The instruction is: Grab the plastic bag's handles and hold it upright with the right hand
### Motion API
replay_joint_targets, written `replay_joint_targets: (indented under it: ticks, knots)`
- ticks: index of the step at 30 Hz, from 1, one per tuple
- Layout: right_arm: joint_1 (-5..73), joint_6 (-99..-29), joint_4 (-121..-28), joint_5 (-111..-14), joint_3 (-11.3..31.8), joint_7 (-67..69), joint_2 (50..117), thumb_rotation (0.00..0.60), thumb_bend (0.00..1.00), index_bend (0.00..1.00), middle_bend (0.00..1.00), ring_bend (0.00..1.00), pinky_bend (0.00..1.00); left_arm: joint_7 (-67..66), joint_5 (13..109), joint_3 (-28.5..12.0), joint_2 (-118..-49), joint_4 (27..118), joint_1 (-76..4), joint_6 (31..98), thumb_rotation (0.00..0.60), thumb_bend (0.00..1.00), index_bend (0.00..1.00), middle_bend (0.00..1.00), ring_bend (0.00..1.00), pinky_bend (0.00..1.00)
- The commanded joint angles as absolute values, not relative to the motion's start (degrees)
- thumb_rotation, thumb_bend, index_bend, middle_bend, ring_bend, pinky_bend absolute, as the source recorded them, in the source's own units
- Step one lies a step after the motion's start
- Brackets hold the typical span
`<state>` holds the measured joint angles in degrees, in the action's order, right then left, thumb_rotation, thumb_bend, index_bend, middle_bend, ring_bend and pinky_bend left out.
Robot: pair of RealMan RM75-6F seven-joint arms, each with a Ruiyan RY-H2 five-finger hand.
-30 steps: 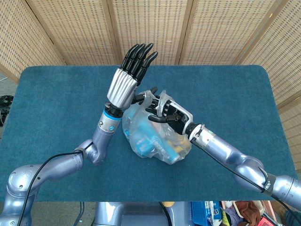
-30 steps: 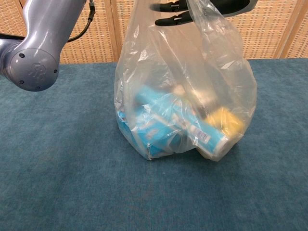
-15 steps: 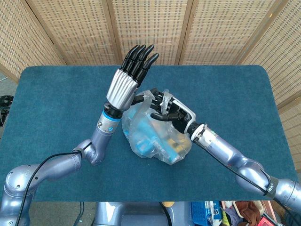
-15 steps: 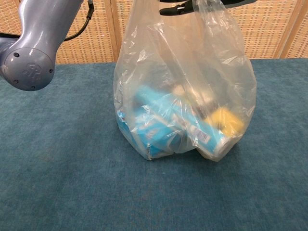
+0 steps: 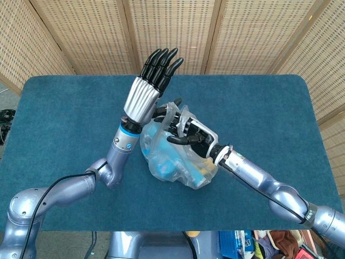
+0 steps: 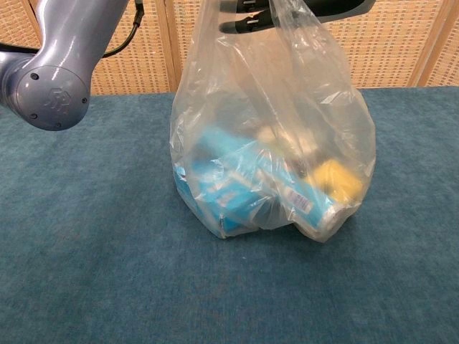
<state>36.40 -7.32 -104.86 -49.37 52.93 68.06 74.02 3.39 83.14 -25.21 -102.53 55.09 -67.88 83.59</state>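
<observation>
A clear plastic bag (image 5: 171,162) stands upright on the blue table (image 5: 64,108), with a blue box (image 6: 237,186) and a yellow item (image 6: 337,179) inside. My right hand (image 5: 190,132) sits over the bag's top and grips its handles (image 5: 173,110), fingers curled through them. In the chest view the bag (image 6: 272,136) is drawn up to the right hand's dark fingers (image 6: 251,21) at the top edge. My left hand (image 5: 152,81) stands raised beside the bag's top with its fingers straight and holds nothing.
My left forearm (image 5: 121,145) rises close beside the bag's left side, and its elbow joint (image 6: 50,86) fills the chest view's upper left. Woven screens (image 5: 178,32) stand behind the table's far edge. Blue cloth surrounds the bag.
My right hand has shifted slightly to the left with the handles, and the bag's top leans a little that way. The left hand has barely moved.
</observation>
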Motion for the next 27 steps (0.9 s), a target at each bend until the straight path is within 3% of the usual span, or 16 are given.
replay_joint_targets:
  ticks: [1, 6, 14, 27]
  knots:
    - [36.56, -6.87, -104.80, -48.65, 53.45, 67.58, 74.60, 0.600, 0.00, 0.22, 0.23, 0.07, 0.00, 3.47, 82.98, -25.24, -102.73, 55.01, -67.96, 83.48, 0.600, 0.24, 0.00, 0.00, 0.00, 0.05]
    - [36.76, -6.06, -104.71, -47.29, 54.33, 66.82, 75.30, 0.600, 0.00, 0.22, 0.24, 0.07, 0.01, 3.58, 82.75, -25.23, -103.16, 54.73, -68.11, 83.25, 0.600, 0.24, 0.00, 0.00, 0.00, 0.05]
    - [36.14, -1.58, -103.92, -44.14, 55.74, 64.38, 75.32, 0.600, 0.00, 0.23, 0.26, 0.12, 0.19, 4.25, 82.14, -25.17, -103.69, 53.15, -68.06, 82.73, 0.600, 0.24, 0.00, 0.00, 0.00, 0.05]
    - [34.97, 5.26, -102.11, -39.34, 58.36, 58.91, 74.75, 0.600, 0.00, 0.23, 0.38, 0.26, 0.23, 4.72, 82.14, -24.66, -104.21, 52.23, -67.98, 82.64, 0.600, 0.24, 0.00, 0.00, 0.00, 0.05]
